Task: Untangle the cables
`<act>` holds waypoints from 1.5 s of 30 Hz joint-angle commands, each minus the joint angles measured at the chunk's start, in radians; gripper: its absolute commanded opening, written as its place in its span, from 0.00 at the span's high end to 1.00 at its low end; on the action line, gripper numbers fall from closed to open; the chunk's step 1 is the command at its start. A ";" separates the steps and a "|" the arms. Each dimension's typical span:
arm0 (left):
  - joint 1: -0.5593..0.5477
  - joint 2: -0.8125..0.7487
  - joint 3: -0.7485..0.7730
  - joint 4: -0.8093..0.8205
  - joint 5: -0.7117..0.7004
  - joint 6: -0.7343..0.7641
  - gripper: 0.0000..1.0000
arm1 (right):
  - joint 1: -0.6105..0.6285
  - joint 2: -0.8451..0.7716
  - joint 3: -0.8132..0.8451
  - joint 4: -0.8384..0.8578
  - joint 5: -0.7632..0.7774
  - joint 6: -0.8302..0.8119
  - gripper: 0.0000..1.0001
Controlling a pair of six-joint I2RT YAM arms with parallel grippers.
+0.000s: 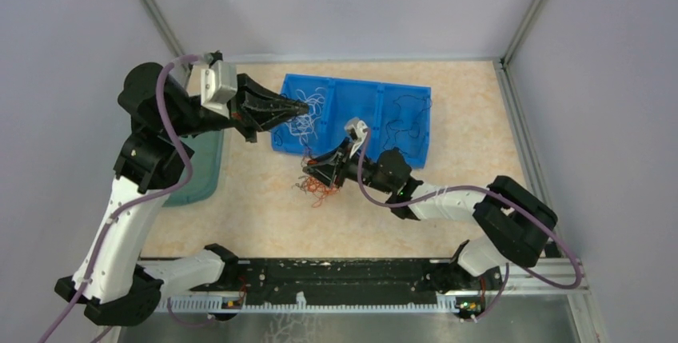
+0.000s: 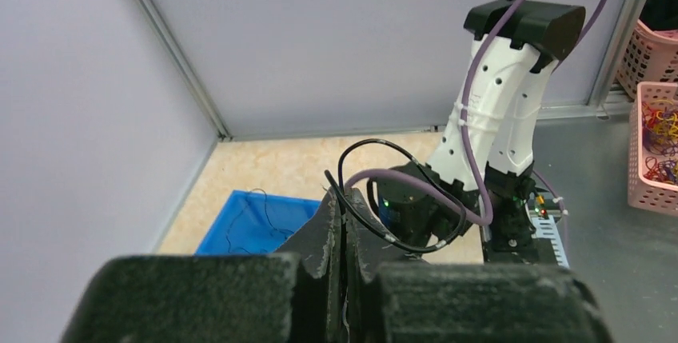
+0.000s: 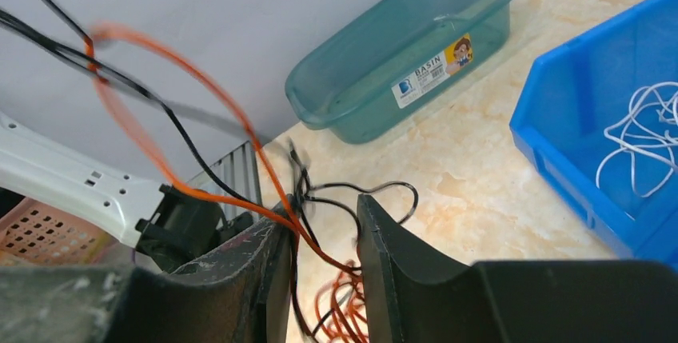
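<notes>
A knot of thin red-orange and black wire strands (image 1: 317, 189) is pictured on the marbled beige surface (image 1: 472, 143), just off the near edge of the blue plastic three-compartment tray (image 1: 360, 83). From that heap, lifted orange and black strands (image 3: 240, 131) are seen passing through the gap of the right tool (image 3: 324, 219). Its fingers are set narrowly apart and are not pressed onto the wire.

Loose white strands (image 1: 308, 119) are shown in the tray's left compartment, and black strands (image 1: 404, 119) in its right. The left tool (image 1: 306, 107) is held over the left compartment with its fingers pressed together; a strand is pinched there. A teal translucent plastic basin (image 1: 200, 175) is set to the tray's left, well apart from the knot.

The coming move is judged to hinge on the right tool. The knot lies just below its tips on the tray's near side, the lifted strands run lengthwise up between the fingers, and the right arm is plainly the nearer.
</notes>
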 commanded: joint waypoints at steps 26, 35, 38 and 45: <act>-0.004 0.118 0.462 0.260 -0.206 0.247 1.00 | 0.008 0.110 -0.173 0.181 0.051 0.090 0.54; -0.004 0.069 0.256 0.212 -0.172 0.182 1.00 | 0.005 -0.214 -0.070 -0.199 0.214 -0.080 0.31; -0.003 0.052 0.141 0.212 -0.162 0.166 1.00 | -0.010 -0.328 0.005 -0.447 0.405 -0.141 0.25; -0.032 0.130 0.001 0.243 -0.150 0.077 1.00 | -0.060 -0.579 0.015 -0.789 0.889 -0.158 0.26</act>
